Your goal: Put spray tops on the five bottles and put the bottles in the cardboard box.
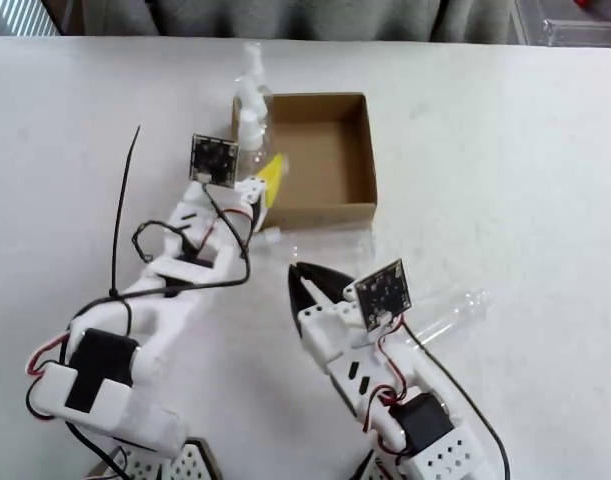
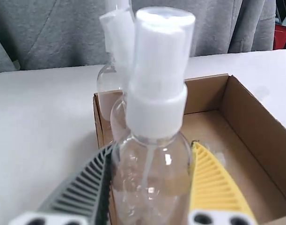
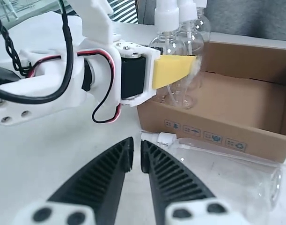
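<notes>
My left gripper [image 2: 151, 157] [image 1: 255, 185] is shut on a clear bottle [image 2: 150, 183] with a white spray top [image 2: 159, 70], held upright at the left wall of the cardboard box [image 1: 325, 205] [image 2: 245, 117]. Two more topped bottles [image 2: 110, 79] [image 1: 251, 98] stand just behind it at the box's far left corner. My right gripper [image 3: 136, 157] [image 1: 305, 282] is shut on nothing, low over the table in front of the box [image 3: 236, 136]. A clear bottle [image 3: 227, 171] lies on its side between that gripper and the box's front wall.
Another clear bottle [image 1: 455, 312] lies on the table to the right of the right arm. The left arm's black cable [image 1: 120, 215] sticks up at the left. The box floor [image 1: 330, 160] is bare on its right side.
</notes>
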`<act>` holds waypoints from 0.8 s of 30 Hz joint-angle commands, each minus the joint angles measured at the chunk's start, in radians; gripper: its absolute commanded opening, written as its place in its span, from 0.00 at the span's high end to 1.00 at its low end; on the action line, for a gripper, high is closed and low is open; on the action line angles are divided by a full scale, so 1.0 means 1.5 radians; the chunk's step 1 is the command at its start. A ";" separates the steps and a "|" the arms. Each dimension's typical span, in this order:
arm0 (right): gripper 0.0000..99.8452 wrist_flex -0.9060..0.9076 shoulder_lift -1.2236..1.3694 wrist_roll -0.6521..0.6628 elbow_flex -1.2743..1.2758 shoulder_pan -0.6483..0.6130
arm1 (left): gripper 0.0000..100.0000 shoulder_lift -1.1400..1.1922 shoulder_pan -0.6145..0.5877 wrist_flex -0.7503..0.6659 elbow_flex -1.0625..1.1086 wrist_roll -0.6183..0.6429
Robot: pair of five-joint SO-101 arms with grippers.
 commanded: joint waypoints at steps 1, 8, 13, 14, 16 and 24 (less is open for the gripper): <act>0.98 0.002 -0.005 0.004 0.016 0.004 | 0.97 -0.002 0.005 -0.012 0.000 -0.008; 0.98 0.002 -0.005 0.005 0.016 0.004 | 0.80 -0.004 0.003 -0.011 0.014 -0.003; 0.98 0.002 -0.005 0.007 0.016 0.004 | 0.80 -0.008 0.003 -0.010 0.017 -0.003; 0.98 0.002 -0.005 0.007 0.016 0.004 | 0.80 -0.008 0.003 -0.009 0.017 -0.003; 0.98 0.002 -0.005 0.007 0.016 0.004 | 0.80 -0.008 0.003 -0.009 0.018 -0.004; 0.98 0.002 -0.005 0.008 0.016 0.004 | 0.80 -0.009 -0.015 -0.009 0.018 -0.006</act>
